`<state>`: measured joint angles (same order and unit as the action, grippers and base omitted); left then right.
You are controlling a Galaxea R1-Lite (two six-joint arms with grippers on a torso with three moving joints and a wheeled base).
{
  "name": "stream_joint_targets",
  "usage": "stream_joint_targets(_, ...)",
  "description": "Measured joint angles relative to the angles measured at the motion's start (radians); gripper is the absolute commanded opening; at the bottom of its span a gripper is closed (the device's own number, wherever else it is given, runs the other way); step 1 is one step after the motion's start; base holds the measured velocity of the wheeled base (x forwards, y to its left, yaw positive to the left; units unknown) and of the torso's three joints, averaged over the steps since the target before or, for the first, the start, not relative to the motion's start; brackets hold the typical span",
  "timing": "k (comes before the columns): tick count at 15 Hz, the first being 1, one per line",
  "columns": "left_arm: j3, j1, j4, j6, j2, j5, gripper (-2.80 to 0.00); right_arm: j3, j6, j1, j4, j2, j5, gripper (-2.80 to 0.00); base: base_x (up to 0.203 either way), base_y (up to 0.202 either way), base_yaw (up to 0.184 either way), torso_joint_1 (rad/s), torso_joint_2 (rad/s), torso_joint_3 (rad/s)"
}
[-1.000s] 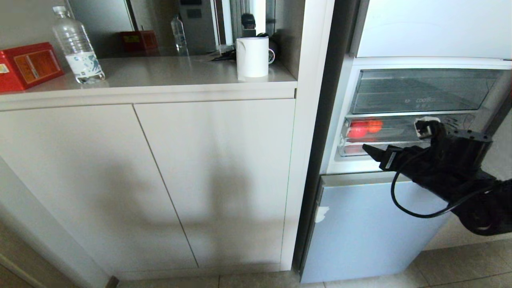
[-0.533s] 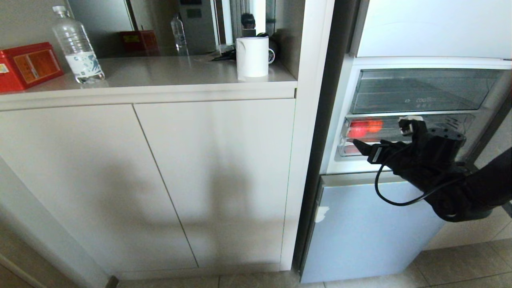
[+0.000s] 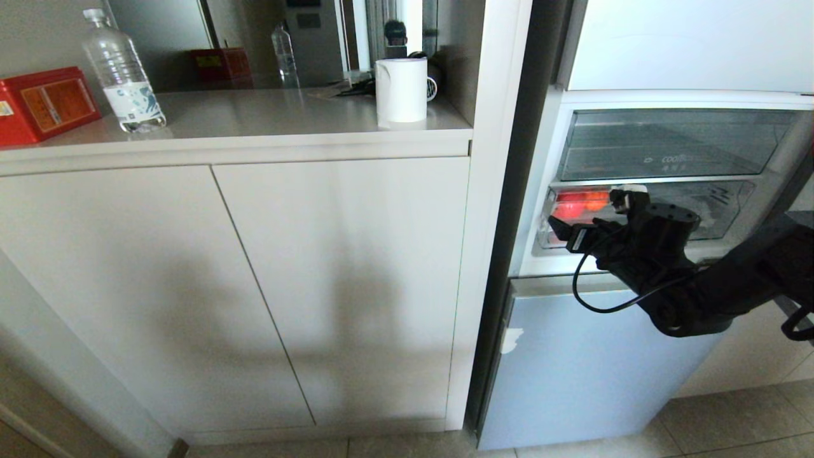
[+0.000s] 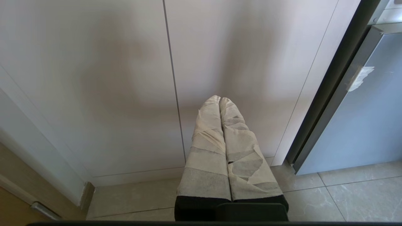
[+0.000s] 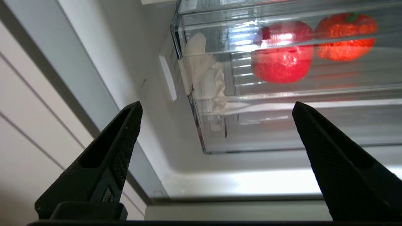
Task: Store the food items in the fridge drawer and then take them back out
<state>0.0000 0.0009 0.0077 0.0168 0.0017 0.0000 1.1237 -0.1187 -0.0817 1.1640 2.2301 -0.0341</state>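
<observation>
Two food items lie inside the fridge drawer [image 3: 725, 207] at its left end, seen through its clear front: a red piece [image 3: 568, 208] and an orange-red piece [image 3: 596, 200]. My right gripper [image 3: 565, 230] is open and empty, just in front of and slightly below that end of the drawer. In the right wrist view the gripper [image 5: 216, 105] spreads wide below the drawer's clear corner [image 5: 267, 131], with the red piece [image 5: 282, 59] and the orange-red one [image 5: 345, 37] behind the wall. My left gripper [image 4: 220, 99], wrapped in pale tape, is shut and parked low before the cabinet.
A taller clear drawer [image 3: 668, 143] sits above. A pale blue lower fridge door [image 3: 585, 362] is under the gripper. Crumpled white paper [image 5: 204, 72] lies in the drawer's corner. To the left are cabinet doors [image 3: 254, 286] and a counter with a bottle [image 3: 124, 73], red box [image 3: 44, 105] and white jug [image 3: 400, 92].
My right arm has swung left and a little up along the drawer's front, bringing the open gripper to the end where the food lies. The left arm has kept still.
</observation>
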Motion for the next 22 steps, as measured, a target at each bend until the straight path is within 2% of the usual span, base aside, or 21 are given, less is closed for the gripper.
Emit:
stream_joint_targets(6, 0.000, 0.000, 0.000, 0.000, 0.000, 0.000, -2.80, 0.115, 0.018, -0.002, -0.005, 0.067, 0.032, 0.00, 0.000, 0.000, 0.000, 0.000, 0.00, 0.000)
stream_joint_targets(17, 0.000, 0.001, 0.000, 0.000, 0.000, 0.000, -2.80, 0.207, 0.028, -0.004, -0.010, 0.122, 0.033, 0.00, 0.000, 0.000, 0.000, 0.000, 0.00, 0.000)
stream_joint_targets(18, 0.000, 0.000, 0.000, 0.000, 0.000, 0.000, -2.80, 0.214, 0.027, -0.007, -0.010, 0.126, 0.033, -2.80, 0.000, 0.000, 0.000, 0.000, 0.00, 0.000)
stream_joint_targets(22, 0.000, 0.000, 0.000, 0.000, 0.000, 0.000, -2.80, 0.232, 0.028, -0.020, -0.011, 0.142, 0.032, -2.80, 0.000, 0.000, 0.000, 0.000, 0.00, 0.000)
